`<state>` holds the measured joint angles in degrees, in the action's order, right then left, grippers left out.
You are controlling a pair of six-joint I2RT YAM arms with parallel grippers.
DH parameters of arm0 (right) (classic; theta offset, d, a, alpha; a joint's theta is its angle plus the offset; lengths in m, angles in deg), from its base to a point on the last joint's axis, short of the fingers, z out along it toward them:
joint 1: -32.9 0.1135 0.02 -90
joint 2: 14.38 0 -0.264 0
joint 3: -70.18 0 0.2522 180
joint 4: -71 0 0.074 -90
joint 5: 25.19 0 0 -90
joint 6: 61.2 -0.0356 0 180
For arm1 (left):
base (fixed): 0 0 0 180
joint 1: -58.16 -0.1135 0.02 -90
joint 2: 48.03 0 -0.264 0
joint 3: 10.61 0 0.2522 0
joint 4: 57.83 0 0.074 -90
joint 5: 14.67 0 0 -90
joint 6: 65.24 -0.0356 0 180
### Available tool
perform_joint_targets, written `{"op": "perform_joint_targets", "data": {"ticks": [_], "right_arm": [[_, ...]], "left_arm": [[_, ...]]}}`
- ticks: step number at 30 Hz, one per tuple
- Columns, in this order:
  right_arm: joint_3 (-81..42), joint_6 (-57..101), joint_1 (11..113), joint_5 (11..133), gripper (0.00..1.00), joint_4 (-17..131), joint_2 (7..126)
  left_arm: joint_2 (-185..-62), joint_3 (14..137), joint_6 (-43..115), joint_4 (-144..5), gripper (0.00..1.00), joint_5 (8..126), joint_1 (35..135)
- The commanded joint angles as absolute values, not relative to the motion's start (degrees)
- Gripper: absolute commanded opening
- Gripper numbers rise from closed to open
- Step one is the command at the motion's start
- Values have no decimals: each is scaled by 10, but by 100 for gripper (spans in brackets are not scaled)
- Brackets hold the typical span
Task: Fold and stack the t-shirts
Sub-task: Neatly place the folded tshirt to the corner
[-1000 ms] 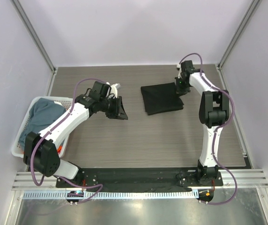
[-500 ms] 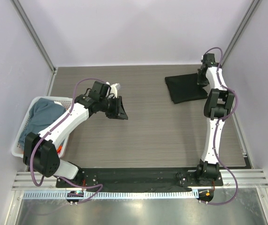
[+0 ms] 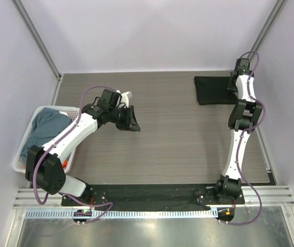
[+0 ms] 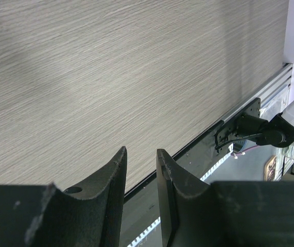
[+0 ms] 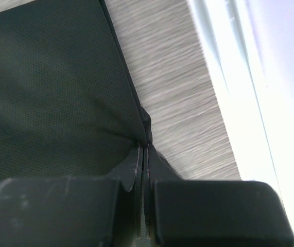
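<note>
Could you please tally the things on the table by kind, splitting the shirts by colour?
black t-shirt: 1
blue-grey t-shirt: 1
white basket: 1
Total: 3
An orange scrap shows at the basket's near wall, too little to count.

**Place:** robotics laboratory, enclosed test cell.

**Evidence:**
- plain pale walls [image 3: 147, 36] on three sides, framed by aluminium corner posts [image 3: 36, 38]
- wood-grain table [image 3: 177, 149] filling the cell
- two white jointed arms, the left arm [image 3: 74, 131] and the right arm [image 3: 234, 152], bolted to a black base plate [image 3: 152, 191] along the table's near edge
- slotted aluminium rail [image 3: 136, 201] beside that plate
- exposed purple cables [image 3: 98, 87] looping along the arms
</note>
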<state>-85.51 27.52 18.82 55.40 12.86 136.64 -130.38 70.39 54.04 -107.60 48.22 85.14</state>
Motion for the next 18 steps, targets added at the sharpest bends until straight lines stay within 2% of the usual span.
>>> {"op": "perform_joint_targets", "data": {"ticks": [1, 5, 8, 10, 13, 14, 17, 18], "right_arm": [[-885, 270, 180, 556, 1, 166, 1374], [-904, 300, 177, 565, 1, 185, 1386], [-909, 304, 176, 571, 5, 187, 1390], [-911, 302, 177, 571, 16, 191, 1387], [-923, 300, 177, 576, 27, 194, 1372], [-920, 300, 177, 581, 35, 197, 1351], [-904, 289, 178, 591, 52, 199, 1305], [-894, 270, 178, 591, 62, 201, 1287]], "left_arm": [[-1302, 707, 530, -1067, 31, 471, 851], [-1305, 709, 532, -1067, 31, 470, 851], [-1306, 708, 533, -1067, 31, 471, 851], [-1312, 712, 535, -1065, 31, 472, 851], [-1313, 723, 540, -1068, 32, 465, 851], [-1310, 727, 546, -1067, 31, 462, 851], [-1291, 749, 554, -1066, 31, 463, 851], [-1286, 757, 554, -1067, 32, 466, 851]]}}
